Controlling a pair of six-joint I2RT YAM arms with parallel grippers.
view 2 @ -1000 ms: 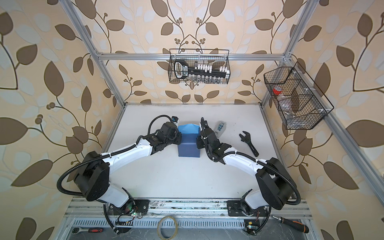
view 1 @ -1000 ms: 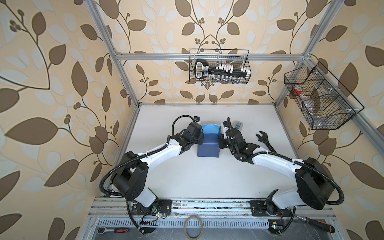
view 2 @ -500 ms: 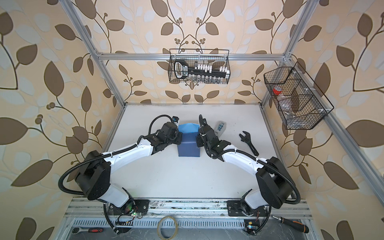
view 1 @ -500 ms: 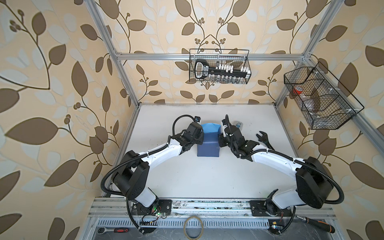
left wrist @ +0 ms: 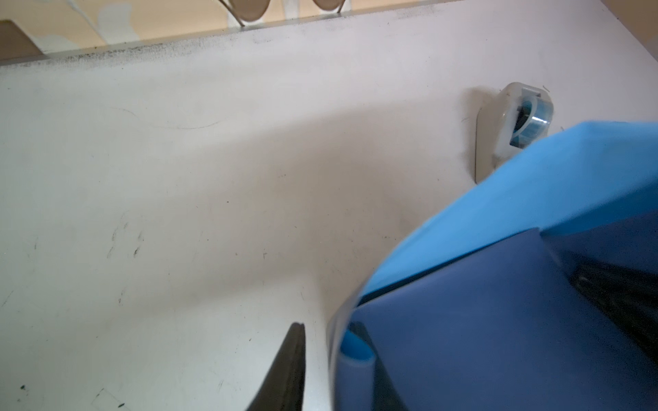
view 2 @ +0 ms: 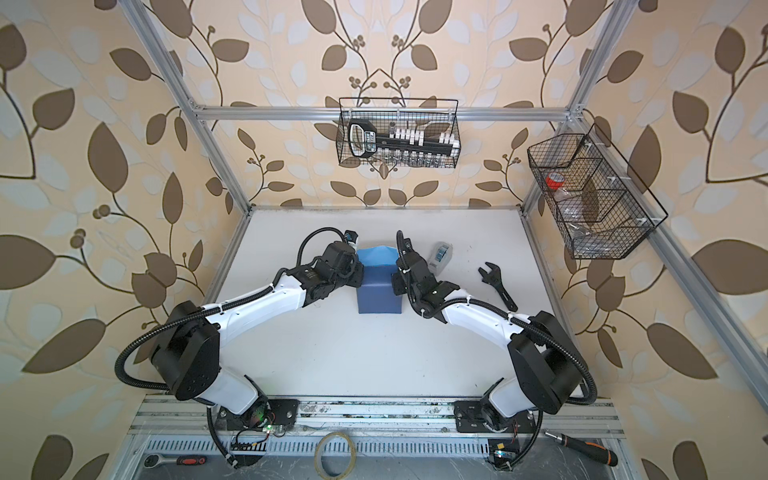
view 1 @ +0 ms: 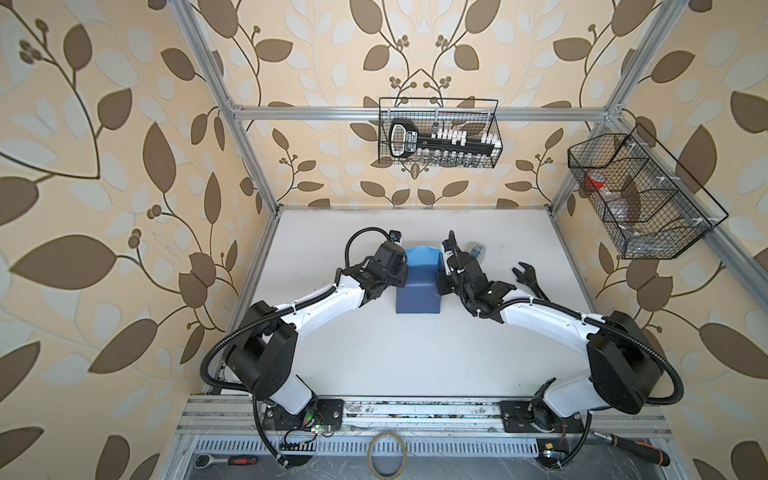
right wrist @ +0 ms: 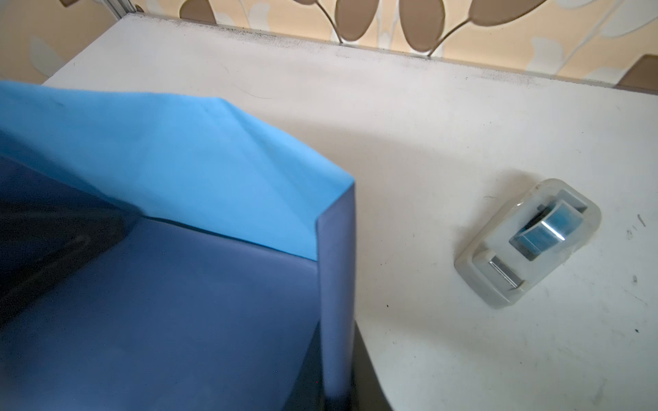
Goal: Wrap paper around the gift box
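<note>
In both top views the paper (view 1: 417, 295) (view 2: 379, 297) lies slate-blue over the gift box, with a sky-blue flap (view 1: 422, 254) standing at the far end. The box itself is hidden under it. A near-black patch (right wrist: 53, 227) beside the flap may be the box or the other gripper. My left gripper (left wrist: 327, 325) (view 1: 403, 268) is at the paper's left far corner, open. The curled paper edge (left wrist: 350, 348) stands between its fingers, apart from the outer finger (left wrist: 290, 366). My right gripper (right wrist: 336, 323) (view 1: 440, 268) is shut on the paper's upright right edge (right wrist: 334, 267).
A clear tape dispenser (view 1: 478, 250) (right wrist: 527, 242) lies just right of the right gripper. A black wrench (view 1: 527, 280) is further right. Wire baskets hang on the back wall (view 1: 438, 133) and right wall (view 1: 640, 195). A tape ring (view 1: 388, 455) lies on the front rail.
The right gripper has crept toward the box's far right corner and closed on the paper's edge. The left gripper's jaws have parted a little from the paper.
</note>
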